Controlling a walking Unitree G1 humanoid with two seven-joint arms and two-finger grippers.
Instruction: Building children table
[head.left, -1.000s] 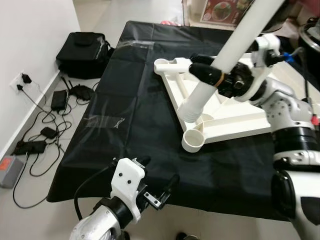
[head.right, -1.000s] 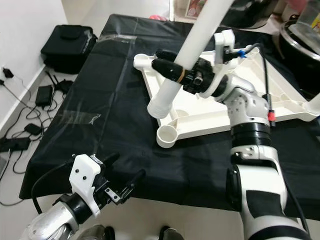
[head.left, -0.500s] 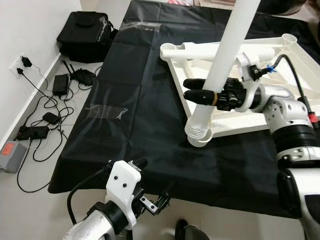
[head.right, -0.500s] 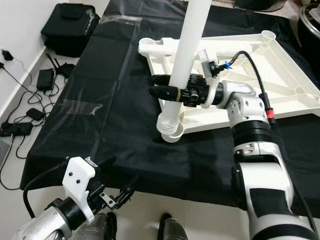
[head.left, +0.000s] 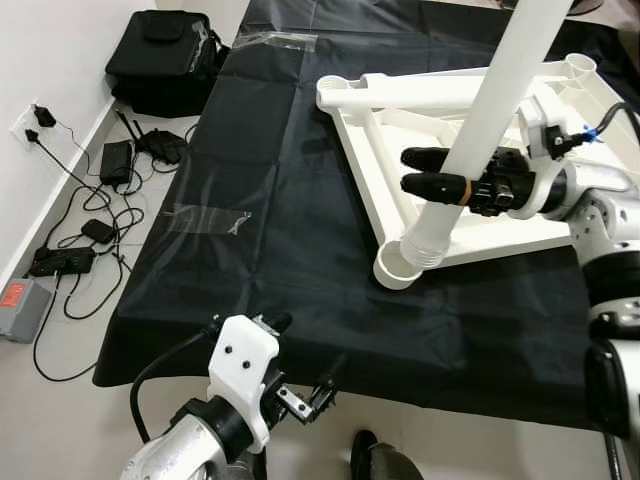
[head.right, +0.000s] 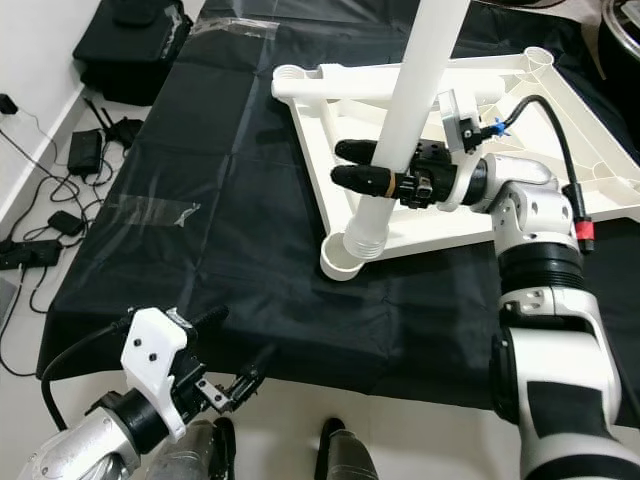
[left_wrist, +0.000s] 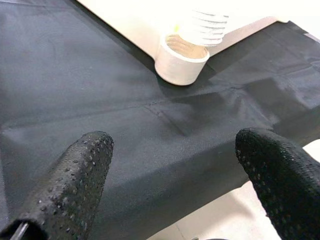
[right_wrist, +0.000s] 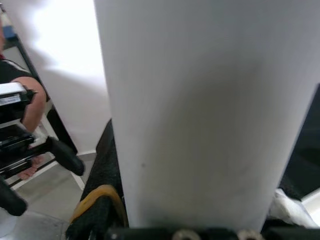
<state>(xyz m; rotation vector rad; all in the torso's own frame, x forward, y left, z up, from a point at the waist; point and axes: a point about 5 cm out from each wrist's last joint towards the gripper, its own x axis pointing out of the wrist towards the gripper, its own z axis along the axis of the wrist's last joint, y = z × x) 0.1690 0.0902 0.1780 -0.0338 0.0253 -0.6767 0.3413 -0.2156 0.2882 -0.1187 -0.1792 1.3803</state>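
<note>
The white table top (head.left: 520, 235) lies upside down on a black cloth (head.left: 280, 200). Its near corner has a round socket (head.left: 392, 272). My right gripper (head.left: 412, 170) is shut on a long white table leg (head.left: 490, 110), holding it low on the tube. The leg leans up and to the right, and its threaded end (head.left: 425, 246) rests at the socket's rim. In the left wrist view the socket (left_wrist: 181, 60) and the threaded end (left_wrist: 209, 26) lie ahead of my left gripper (left_wrist: 175, 170). That left gripper (head.left: 305, 352) hangs open just above the table's front edge, holding nothing.
A black bag (head.left: 165, 60) lies on the floor to the left, with cables and adapters (head.left: 100, 200) along the wall and a grey box (head.left: 15, 305). Clear tape (head.left: 210, 218) sticks to the cloth. In the right wrist view a person's arm (right_wrist: 31, 107) is behind the leg.
The right gripper brought the leg's threaded end down from just above the corner socket onto its rim, and brought the leg slightly more upright. The camera shifted. The left gripper stayed low.
</note>
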